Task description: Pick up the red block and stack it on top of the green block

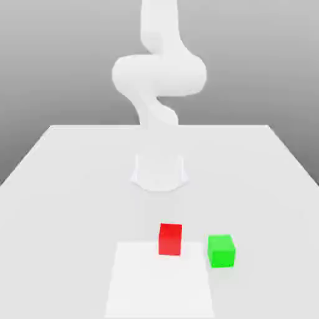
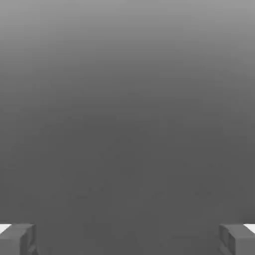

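Observation:
The red block (image 1: 170, 239) sits on the white table (image 1: 62, 187), near its front and at the far edge of a lighter square patch. The green block (image 1: 221, 250) rests on the table just to the exterior view's right of the red one, a small gap between them. In the hand view my gripper (image 2: 127, 240) is open, its two grey fingertips (image 2: 17, 239) far apart with nothing between them. It faces a plain grey background. The white arm (image 1: 159, 75) rises from its base behind the blocks and bends upward.
The arm's round base (image 1: 159, 171) stands mid-table, behind the blocks. A lighter square patch (image 1: 159, 280) marks the table's front centre. The table's edges run along both sides and the back.

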